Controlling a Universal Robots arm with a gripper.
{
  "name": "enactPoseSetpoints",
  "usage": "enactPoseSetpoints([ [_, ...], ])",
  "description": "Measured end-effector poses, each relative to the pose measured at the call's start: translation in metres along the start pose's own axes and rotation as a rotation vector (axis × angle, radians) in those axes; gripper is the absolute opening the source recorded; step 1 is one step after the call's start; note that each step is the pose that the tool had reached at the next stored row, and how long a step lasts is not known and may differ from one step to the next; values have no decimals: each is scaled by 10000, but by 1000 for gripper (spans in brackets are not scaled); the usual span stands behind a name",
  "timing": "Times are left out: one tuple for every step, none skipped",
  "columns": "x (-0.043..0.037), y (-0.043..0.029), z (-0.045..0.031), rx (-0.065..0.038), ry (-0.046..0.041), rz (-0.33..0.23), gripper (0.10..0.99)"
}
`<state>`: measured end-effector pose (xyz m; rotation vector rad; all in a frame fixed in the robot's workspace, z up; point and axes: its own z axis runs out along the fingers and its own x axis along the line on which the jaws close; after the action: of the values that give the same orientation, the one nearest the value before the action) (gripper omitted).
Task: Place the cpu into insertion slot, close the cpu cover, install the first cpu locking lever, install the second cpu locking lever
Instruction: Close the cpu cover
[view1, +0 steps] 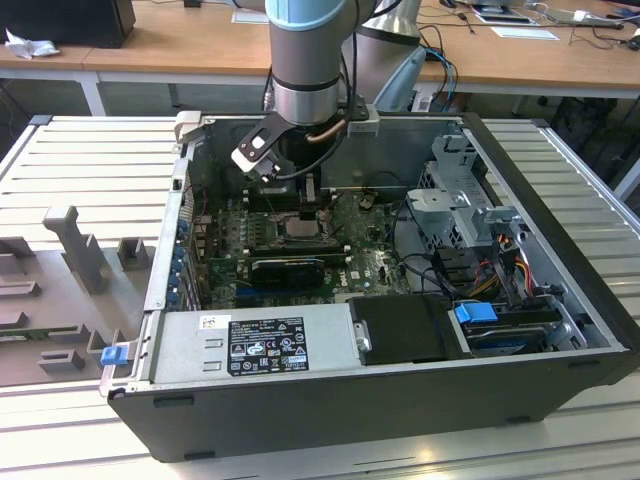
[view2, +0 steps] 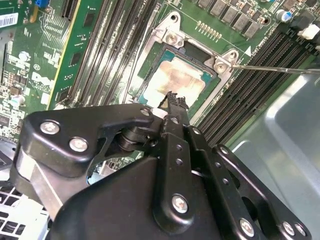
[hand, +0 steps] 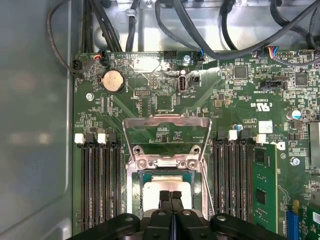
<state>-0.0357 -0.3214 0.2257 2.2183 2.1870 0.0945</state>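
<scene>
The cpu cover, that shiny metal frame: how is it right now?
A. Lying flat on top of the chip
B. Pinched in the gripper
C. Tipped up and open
C. In the first wrist view the cpu cover stands tipped up and open, and the cpu lies uncovered beside it, under the tips of the shut gripper.
</scene>
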Motion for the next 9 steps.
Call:
enactPoseSetpoints([
  [0, 0, -11, 2, -3, 0, 106],
  [0, 2, -32, 1, -1, 0, 106],
  [1, 4, -74, 0, 0, 0, 106],
  [2, 5, -83, 0, 0, -1, 106],
  [2, 12, -83, 0, -2, -3, 106],
  [2, 31, -83, 1, -4, -1, 106],
  [2, 50, -81, 1, -3, -1, 106],
  [2, 54, -81, 0, -3, -1, 106],
  [2, 54, -81, 1, -3, -1, 106],
])
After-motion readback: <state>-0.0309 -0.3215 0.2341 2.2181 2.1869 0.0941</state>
